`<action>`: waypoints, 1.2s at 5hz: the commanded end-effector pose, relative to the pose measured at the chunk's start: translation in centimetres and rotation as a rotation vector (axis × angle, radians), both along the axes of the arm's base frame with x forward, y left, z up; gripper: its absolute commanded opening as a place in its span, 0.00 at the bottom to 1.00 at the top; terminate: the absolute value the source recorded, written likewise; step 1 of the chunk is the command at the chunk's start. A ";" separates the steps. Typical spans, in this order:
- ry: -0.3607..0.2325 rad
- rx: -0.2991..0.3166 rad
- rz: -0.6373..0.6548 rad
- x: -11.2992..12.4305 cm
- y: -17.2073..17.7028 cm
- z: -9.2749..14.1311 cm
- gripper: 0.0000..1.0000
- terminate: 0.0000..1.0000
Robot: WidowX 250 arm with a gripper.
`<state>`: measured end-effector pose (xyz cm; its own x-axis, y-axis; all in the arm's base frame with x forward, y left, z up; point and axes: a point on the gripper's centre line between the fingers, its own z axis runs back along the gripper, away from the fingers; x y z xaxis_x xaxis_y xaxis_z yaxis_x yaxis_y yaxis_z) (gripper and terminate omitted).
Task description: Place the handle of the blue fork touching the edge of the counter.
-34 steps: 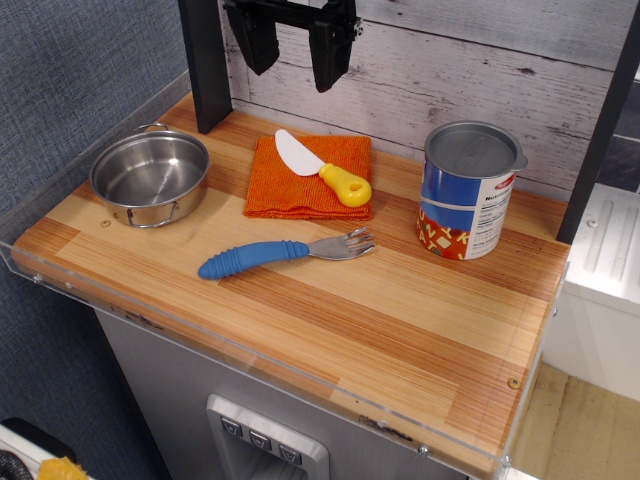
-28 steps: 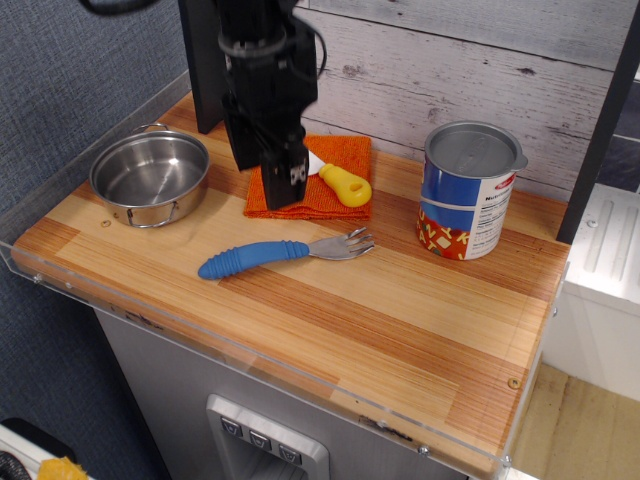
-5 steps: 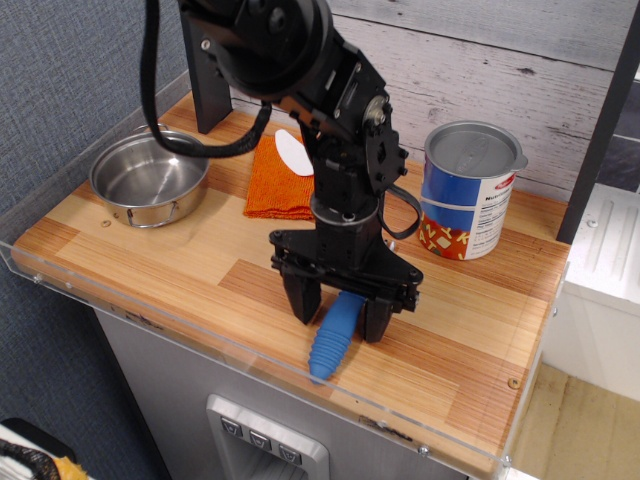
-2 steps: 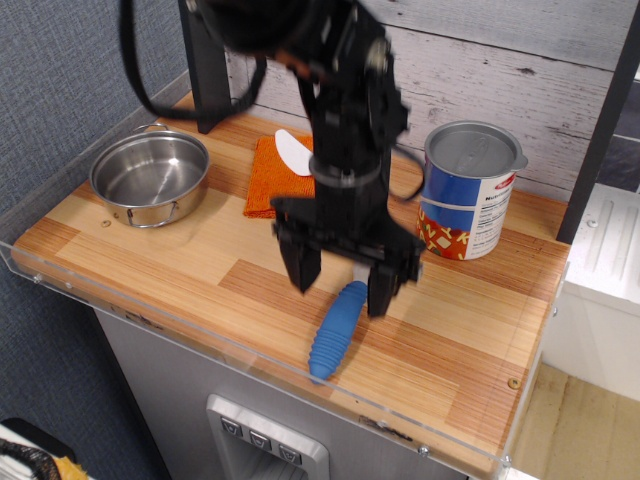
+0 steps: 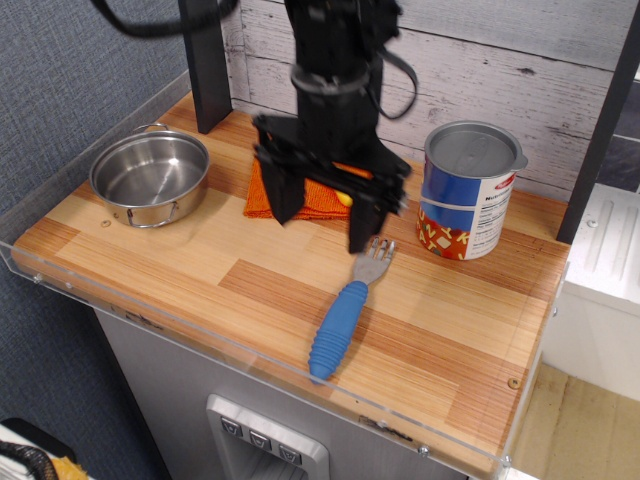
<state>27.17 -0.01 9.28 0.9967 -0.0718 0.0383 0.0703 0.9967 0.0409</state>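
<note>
The blue fork [image 5: 345, 312] lies on the wooden counter [image 5: 180, 270], tines pointing toward the back wall. Its thick blue handle [image 5: 333, 333] runs toward the front, and its ribbed end sits at the counter's front edge by the clear acrylic rim. My black gripper [image 5: 322, 212] hangs open and empty above the counter, behind and above the fork's tines, clear of the fork. Its two fingers [image 5: 364, 222] stand wide apart.
A steel pot [image 5: 150, 176] stands at the left. An orange cloth [image 5: 262, 195] with a yellow-handled knife lies behind the gripper, mostly hidden. A blue tin can [image 5: 470, 190] stands at the back right. A black post [image 5: 205, 60] rises at the back left.
My gripper has let go of the fork and risen up and back toward the wall. The fork stays lying with its handle end at the front edge.
</note>
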 end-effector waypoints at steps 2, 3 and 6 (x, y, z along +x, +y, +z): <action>0.000 0.063 -0.063 0.8 5.6 5.6 1.00 0.00; -0.050 0.035 -0.029 -0.1 6.8 6.6 1.00 0.00; -0.103 0.047 0.162 -1.6 11.1 8.4 1.00 0.00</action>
